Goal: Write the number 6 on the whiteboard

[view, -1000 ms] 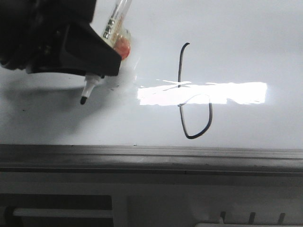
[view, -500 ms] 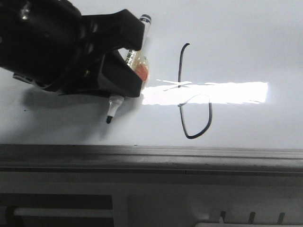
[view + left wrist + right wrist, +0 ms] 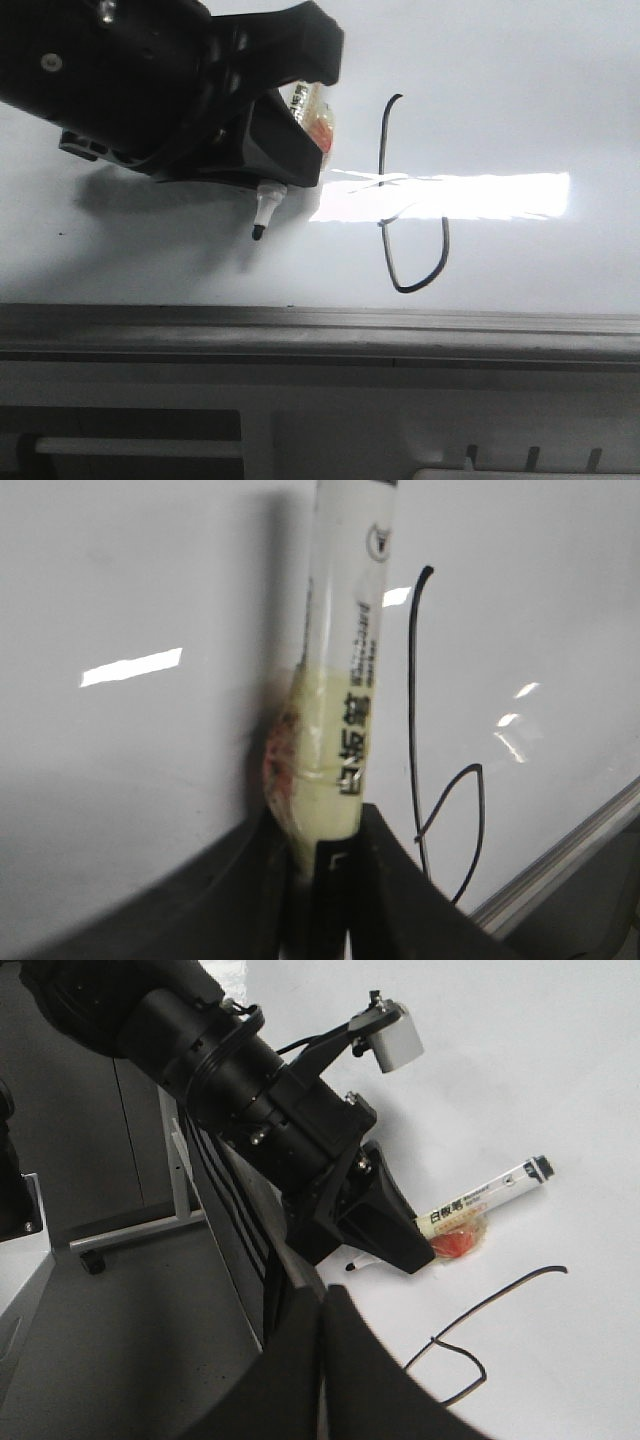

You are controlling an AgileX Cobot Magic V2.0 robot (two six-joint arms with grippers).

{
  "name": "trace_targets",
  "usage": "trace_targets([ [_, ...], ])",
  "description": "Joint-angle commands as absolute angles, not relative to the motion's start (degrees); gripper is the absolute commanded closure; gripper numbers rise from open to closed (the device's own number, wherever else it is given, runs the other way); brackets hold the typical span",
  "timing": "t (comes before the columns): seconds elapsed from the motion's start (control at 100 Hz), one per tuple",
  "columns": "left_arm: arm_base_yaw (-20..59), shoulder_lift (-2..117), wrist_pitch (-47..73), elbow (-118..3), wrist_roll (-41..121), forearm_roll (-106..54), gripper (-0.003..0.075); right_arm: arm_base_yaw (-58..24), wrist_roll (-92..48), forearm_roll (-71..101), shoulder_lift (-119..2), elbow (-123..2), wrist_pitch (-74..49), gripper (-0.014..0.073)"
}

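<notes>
The number 6 point(image 3: 383, 150) is a thin black line on the whiteboard point(image 3: 520, 90), right of centre in the front view. It also shows in the left wrist view point(image 3: 411, 700) and the right wrist view point(image 3: 500, 1295). My left gripper point(image 3: 275, 165) is shut on a white marker point(image 3: 345, 660) wrapped in yellowish tape with an orange patch. The marker's black tip point(image 3: 259, 232) points down, left of the 6, just above the board. My right gripper point(image 3: 322, 1305) is shut and empty, near the board's front edge.
The whiteboard's grey metal frame point(image 3: 320, 330) runs along the front edge. Below it is a pale shelf point(image 3: 330, 440). In the right wrist view, a dark floor and a metal stand point(image 3: 130, 1230) lie beside the board.
My left gripper has moved right toward the 6 with the marker. The marker has tilted more upright and its tip moved right and slightly down. The 6 is unchanged.
</notes>
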State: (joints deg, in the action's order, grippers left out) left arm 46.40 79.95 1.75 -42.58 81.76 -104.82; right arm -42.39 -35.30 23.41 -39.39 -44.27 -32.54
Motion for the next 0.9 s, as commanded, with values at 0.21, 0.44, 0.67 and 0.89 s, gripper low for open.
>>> trace_targets([
  [0.21, 45.6, 82.3, -10.4, -42.8, 81.6, -105.6, 0.0486, -42.0, -35.5, 24.1, -39.2, -45.8, -28.4, 0.0644],
  [0.44, 45.6, 82.3, -11.2, -42.8, 81.6, -105.6, 0.0281, -42.0, -35.5, 24.1, -39.2, -45.8, -27.1, 0.0644],
  [0.67, 45.6, 79.3, -9.0, -43.1, 81.6, -105.6, 0.0199, -42.0, -35.5, 24.1, -39.1, -45.8, -27.7, 0.0644],
  [0.89, 45.7, 66.6, -4.3, -42.5, 82.2, -103.5, 0.0195, -42.0, -35.5, 21.9, -34.6, -44.7, -30.0, 0.0644],
])
